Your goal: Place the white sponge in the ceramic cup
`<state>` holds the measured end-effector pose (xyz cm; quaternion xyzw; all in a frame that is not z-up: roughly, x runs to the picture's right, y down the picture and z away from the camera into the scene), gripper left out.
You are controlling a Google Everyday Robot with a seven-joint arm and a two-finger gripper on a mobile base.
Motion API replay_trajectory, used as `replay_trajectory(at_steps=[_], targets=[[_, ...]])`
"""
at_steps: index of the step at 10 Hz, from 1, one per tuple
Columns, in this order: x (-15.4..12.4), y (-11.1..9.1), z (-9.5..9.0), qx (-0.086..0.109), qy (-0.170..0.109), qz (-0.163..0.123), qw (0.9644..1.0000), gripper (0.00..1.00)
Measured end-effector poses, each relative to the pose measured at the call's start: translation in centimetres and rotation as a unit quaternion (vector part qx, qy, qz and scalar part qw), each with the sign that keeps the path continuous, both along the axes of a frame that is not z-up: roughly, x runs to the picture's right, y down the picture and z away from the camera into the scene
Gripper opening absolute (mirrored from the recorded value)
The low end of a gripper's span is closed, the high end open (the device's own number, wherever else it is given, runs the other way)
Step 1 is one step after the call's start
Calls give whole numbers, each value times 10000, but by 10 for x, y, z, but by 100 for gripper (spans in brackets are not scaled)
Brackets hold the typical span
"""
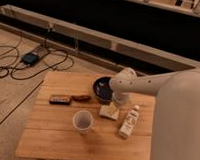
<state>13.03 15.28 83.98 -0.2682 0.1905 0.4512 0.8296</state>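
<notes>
The white sponge (109, 112) lies flat on the wooden table (61, 138), right of the ceramic cup (82, 121). The cup stands upright, white with a greyish-purple inside, near the table's middle front. My gripper (117, 99) hangs at the end of the white arm just above the sponge's far edge, in front of the dark bowl. Its tips hang open below the arm's wrist.
A dark round bowl (100, 87) sits at the back of the table. A white labelled bottle (129, 122) lies right of the sponge. A dark flat bar (58, 99) and a brown snack (81, 98) lie at the left. Cables (29, 59) lie on the floor.
</notes>
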Motion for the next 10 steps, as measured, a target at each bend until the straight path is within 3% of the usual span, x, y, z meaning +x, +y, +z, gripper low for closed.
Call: replay_trajectory(at_steps=[5,10], targets=[[-19,14,12,-265,-243,101,9993,80],[-26,30,30,-553,-375,-79,9977,80]])
